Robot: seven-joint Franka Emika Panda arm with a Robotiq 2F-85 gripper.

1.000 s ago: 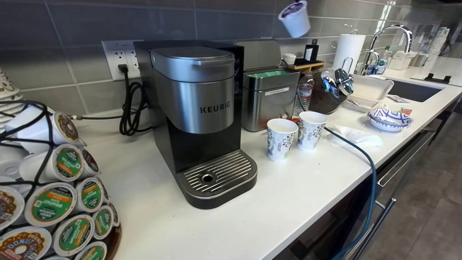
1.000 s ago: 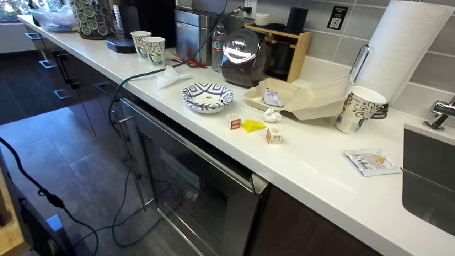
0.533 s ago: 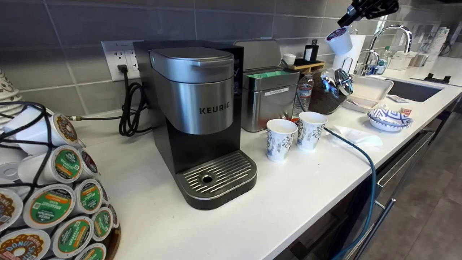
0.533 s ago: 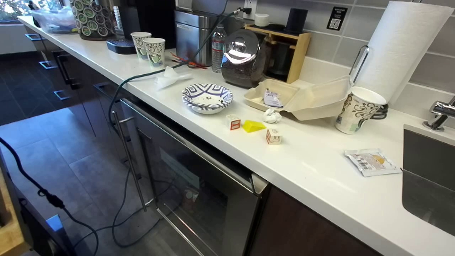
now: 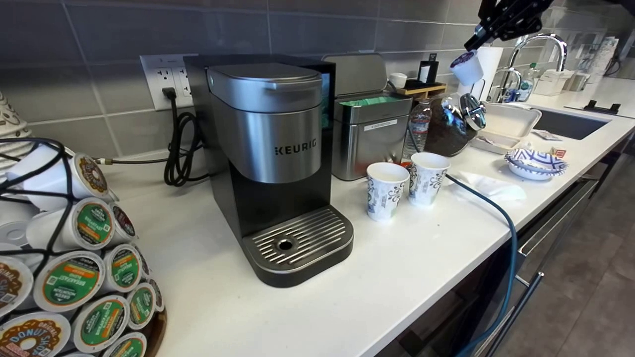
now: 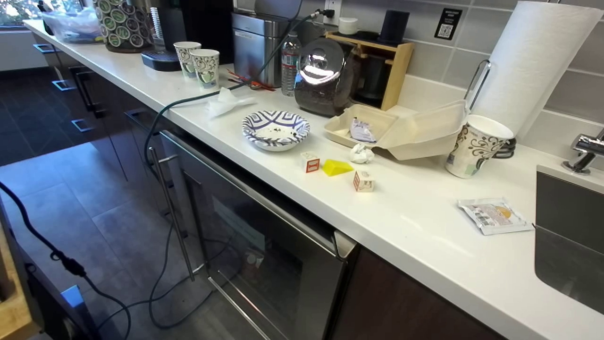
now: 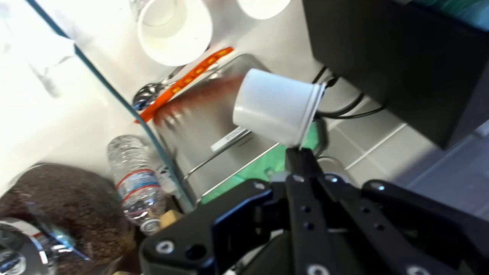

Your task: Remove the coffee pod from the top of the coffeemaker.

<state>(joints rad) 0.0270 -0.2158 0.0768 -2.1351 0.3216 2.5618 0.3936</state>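
The coffee pod (image 5: 468, 68) is a white cup with a dark purple lid. It hangs in the air, tilted, in an exterior view and also shows in the wrist view (image 7: 274, 107). My gripper (image 7: 300, 151) is shut on the pod's rim with its fingertips pressed together; the gripper also shows in an exterior view (image 5: 469, 48). The silver and black Keurig coffeemaker (image 5: 275, 129) stands on the counter with its lid down and nothing on top. The pod is well to the right of it. In an exterior view, the gripper and this pod are out of view.
A steel bin (image 5: 372, 129) with a raised lid, two paper cups (image 5: 387, 191), a water bottle (image 5: 419, 124) and a coffee bean jar (image 5: 449, 129) stand beside the coffeemaker. A pod holder (image 5: 69, 277) is at left. A cable (image 5: 501, 213) crosses the counter. Bowl (image 6: 276, 130) and food box (image 6: 415, 132) lie further along.
In an exterior view, the held pod has moved right, away from the coffeemaker, and somewhat lower. More of the gripper and arm has come into view. The rest of the scene stands unchanged.
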